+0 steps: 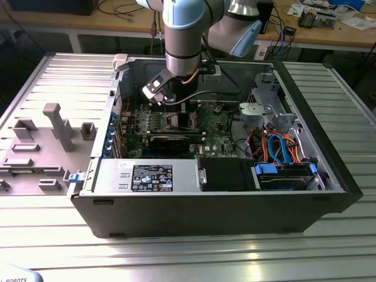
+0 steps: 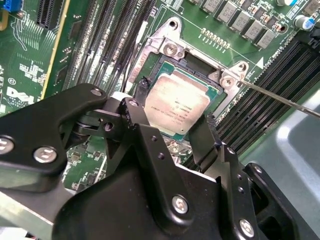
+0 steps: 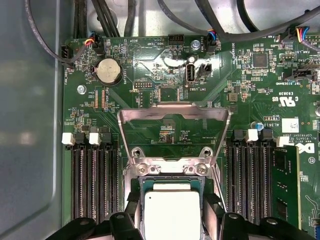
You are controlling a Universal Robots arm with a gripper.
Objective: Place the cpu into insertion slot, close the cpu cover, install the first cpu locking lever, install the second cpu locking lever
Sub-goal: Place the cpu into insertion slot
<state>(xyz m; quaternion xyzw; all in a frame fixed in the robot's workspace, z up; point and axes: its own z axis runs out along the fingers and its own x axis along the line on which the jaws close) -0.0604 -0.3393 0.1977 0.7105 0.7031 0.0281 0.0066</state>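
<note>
Gripper (image 2: 177,106) is down inside the open case (image 1: 176,214). Its jaws are open around the cpu (image 2: 176,99), with one finger (image 2: 136,117) beside each opposite edge. The cpu lies flat between the jaws, silver top up. It is near-square with no clear long axis, its edges square to the slot (image 2: 192,67) directly beneath. Seated or just above it: cannot tell. The cover (image 3: 172,111) stands open beyond the jaw tips. A thin lever (image 2: 280,98) angles away from the slot's corner.
</note>
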